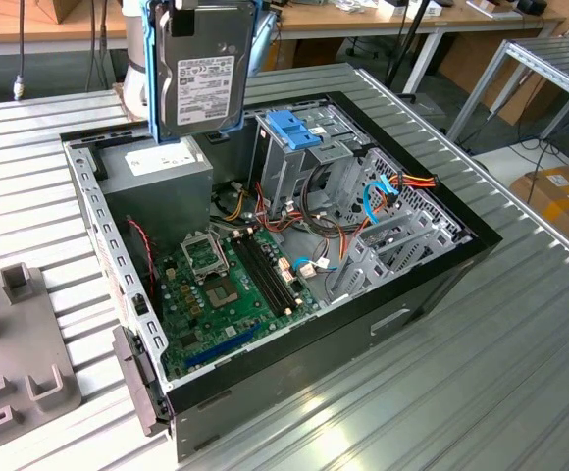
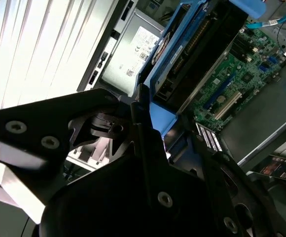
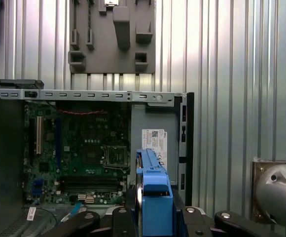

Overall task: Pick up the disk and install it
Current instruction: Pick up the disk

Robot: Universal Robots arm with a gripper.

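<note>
We see the disk hanging upright above the open computer case, white printed label on grey metal, its blue plastic caddy pinched by the black gripper, ribbed metal table beneath.

My ribbed metal table bears the open computer case and, at the exterior view's left, a grey fixture plate just beside it (not touching).

Bright even light, strong glare on ribbed table, shadowed computer case interior
</note>
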